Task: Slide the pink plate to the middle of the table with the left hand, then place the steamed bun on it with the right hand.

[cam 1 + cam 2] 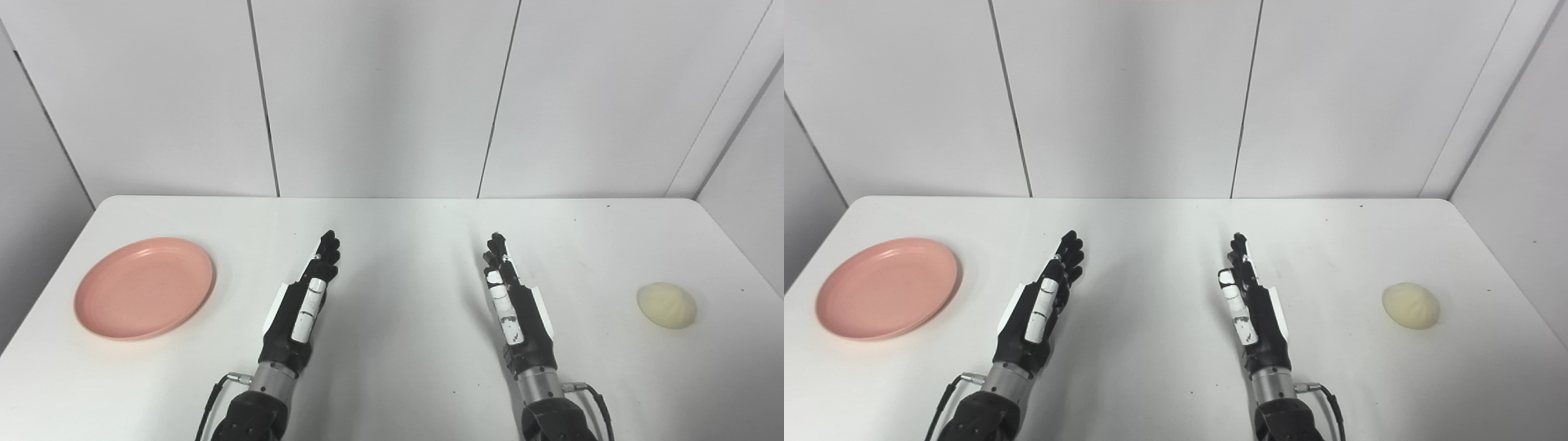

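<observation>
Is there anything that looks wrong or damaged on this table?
Nothing stands out. The pink plate lies flat at the left, the steamed bun sits whole at the right, and both hands, left and right, hold nothing.

left hand (306, 300), right hand (513, 300), apparently empty, fingers extended

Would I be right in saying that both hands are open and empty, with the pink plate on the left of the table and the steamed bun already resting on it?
Not quite: the steamed bun is not on the pink plate; it lies on the bare table at the far right, as the left eye view shows. The left hand and right hand are indeed open and empty.
</observation>
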You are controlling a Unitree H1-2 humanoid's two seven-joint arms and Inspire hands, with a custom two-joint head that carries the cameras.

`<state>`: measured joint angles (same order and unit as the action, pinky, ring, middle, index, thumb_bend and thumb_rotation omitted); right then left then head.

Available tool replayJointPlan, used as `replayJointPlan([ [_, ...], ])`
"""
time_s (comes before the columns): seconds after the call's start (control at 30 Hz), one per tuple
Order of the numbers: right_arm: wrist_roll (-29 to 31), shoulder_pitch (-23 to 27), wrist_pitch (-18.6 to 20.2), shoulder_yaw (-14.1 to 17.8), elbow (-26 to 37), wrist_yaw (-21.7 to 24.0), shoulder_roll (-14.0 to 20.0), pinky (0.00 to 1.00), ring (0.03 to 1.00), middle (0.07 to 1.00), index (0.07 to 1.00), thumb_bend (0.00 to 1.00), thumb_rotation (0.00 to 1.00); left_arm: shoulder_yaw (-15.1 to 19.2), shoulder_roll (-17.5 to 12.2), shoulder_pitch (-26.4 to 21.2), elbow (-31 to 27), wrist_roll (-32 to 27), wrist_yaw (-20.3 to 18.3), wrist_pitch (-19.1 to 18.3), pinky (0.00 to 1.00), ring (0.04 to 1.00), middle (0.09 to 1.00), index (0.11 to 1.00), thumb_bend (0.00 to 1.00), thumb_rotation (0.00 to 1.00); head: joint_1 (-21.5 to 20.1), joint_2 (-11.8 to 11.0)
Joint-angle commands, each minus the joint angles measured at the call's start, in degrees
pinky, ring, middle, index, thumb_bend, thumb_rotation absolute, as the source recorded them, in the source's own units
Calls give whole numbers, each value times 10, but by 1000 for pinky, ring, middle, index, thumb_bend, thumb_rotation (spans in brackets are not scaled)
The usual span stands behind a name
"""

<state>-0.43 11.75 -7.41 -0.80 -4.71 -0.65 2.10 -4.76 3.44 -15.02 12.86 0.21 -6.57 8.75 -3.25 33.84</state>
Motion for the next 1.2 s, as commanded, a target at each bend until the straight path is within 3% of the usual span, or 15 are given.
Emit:
replayJointPlan([
  [0.0, 1, 18, -4, -3, 13, 10, 2, 1000, 1000, 1000, 1000, 643, 982, 3, 6, 16, 3, -2, 11, -7, 1000, 1000, 1000, 1000, 755, 1000, 0, 0],
  [0.23, 5, 18, -7, -3, 9, 8, -1, 1000, 1000, 1000, 997, 597, 995, 5, 12, 21, -3, -5, 20, -16, 1000, 1000, 1000, 1000, 732, 1000, 0, 1],
  [0.87, 7, 13, 17, -4, 21, 8, -5, 1000, 1000, 1000, 995, 610, 977, 20, 26, 20, -6, -8, 39, -52, 1000, 1000, 1000, 1000, 725, 1000, 12, -5],
  [1.17, 27, 4, 3, 8, 9, 26, 22, 1000, 1000, 1000, 1000, 625, 980, 16, 20, -11, 28, 20, 60, -24, 1000, 1000, 1000, 1000, 719, 1000, 132, -48],
])
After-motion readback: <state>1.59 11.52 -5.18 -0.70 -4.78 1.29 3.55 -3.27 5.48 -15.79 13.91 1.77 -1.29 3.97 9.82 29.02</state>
